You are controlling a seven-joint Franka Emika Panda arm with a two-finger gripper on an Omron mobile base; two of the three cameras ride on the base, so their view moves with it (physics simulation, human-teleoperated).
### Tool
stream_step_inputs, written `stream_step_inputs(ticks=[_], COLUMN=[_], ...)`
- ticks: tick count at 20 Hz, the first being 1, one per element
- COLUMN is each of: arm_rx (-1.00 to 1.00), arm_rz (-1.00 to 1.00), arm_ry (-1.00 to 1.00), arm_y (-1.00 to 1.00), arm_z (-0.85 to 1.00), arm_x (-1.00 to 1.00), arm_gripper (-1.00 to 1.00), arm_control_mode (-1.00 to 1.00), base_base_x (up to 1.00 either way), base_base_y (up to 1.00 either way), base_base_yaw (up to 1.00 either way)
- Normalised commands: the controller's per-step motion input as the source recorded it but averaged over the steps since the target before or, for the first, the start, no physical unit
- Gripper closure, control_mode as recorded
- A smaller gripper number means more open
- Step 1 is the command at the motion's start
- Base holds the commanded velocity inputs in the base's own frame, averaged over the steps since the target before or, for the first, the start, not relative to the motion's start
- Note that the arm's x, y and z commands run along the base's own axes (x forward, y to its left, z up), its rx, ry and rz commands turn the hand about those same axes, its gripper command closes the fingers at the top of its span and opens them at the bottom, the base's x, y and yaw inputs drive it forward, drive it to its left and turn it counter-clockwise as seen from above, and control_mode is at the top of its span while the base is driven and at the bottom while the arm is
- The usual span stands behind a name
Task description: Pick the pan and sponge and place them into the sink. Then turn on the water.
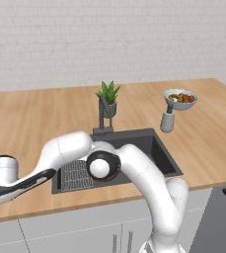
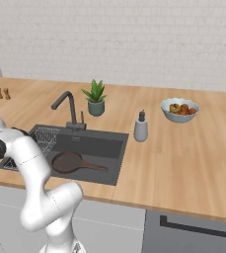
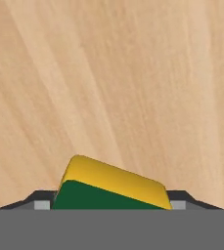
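Note:
In the hand view the sponge (image 3: 114, 184), green on one face and yellow on the other, sits tilted between my two fingertips, over bare wooden counter. My gripper (image 3: 108, 204) is shut on it. My arm reaches far to the left of the sink (image 1: 156, 148), over the counter. The dark brown pan (image 2: 67, 162) lies inside the sink (image 2: 92, 141) with its handle pointing right. Beside it, at the basin's left end, is the wire rack (image 2: 45, 134). No stream falls from the dark faucet (image 2: 67, 105).
A potted plant (image 2: 95, 98) stands behind the sink. A grey soap dispenser (image 2: 141, 127) and a white bowl of food (image 2: 179, 109) stand to the sink's right. Two small brown shakers (image 2: 2, 93) sit at the far left.

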Motion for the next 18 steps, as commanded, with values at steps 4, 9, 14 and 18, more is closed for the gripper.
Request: stream_step_inputs(ticks=[4,9,14,18], arm_rx=[-0.02,-0.03,-0.01,-0.02], arm_rz=[-0.30,-0.33,-0.30,-0.20], arm_ry=[0.04,0.00,-0.01,-0.08], arm_y=[-0.98,-1.00,-1.00,-1.00], arm_z=[-0.48,-0.29,-0.05,0.00], arm_x=[0.00,0.00,0.00,-0.11], arm_gripper=[1.00,1.00,1.00,1.00], arm_control_mode=[-1.00,-1.00,-1.00,-1.00], base_base_x=[0.00,0.00,0.00,0.00], base_base_y=[0.00,0.00,0.00,0.00], base_base_yaw=[0.00,0.00,0.00,0.00])
